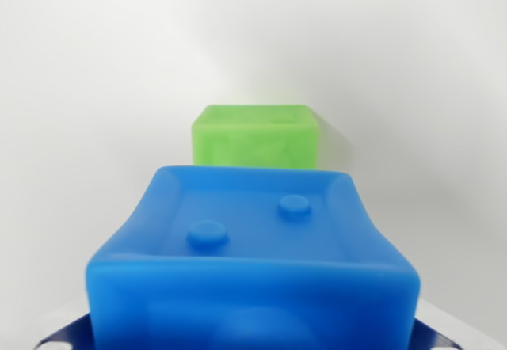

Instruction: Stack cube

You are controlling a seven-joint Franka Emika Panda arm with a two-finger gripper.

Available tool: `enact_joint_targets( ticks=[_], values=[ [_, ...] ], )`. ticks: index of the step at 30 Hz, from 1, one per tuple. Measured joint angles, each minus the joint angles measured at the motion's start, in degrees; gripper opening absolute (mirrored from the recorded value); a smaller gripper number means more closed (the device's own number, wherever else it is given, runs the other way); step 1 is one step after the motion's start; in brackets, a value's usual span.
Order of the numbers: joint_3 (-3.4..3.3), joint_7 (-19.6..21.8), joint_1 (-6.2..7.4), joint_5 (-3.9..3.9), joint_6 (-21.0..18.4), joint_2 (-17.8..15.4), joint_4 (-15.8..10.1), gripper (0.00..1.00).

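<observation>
A glossy blue cube [253,263] with two round studs fills the foreground; a translucent green cube [256,136] sits behind; the claw's state is unclear.

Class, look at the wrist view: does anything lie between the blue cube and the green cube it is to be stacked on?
Nothing visible does. The blue cube fills the near foreground, and the green cube sits just beyond it on a plain white surface. The blue cube hides the ground directly between them, so that strip cannot be checked.
</observation>
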Motion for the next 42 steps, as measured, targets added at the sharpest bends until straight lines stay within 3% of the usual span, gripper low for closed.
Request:
enact_joint_targets(
  ticks=[18,38,39,42],
  values=[
    [-0.32,0.3,0.23,-0.47,4.7,4.9,0.2,0.0],
    [-0.7,0.3,0.59,-0.56,6.8,7.4,0.6,0.0],
    [-0.71,0.3,0.59,-0.56,6.8,7.4,0.6,1.0],
    [-0.72,0.3,0.59,-0.56,6.8,7.4,0.6,1.0]
  ],
)
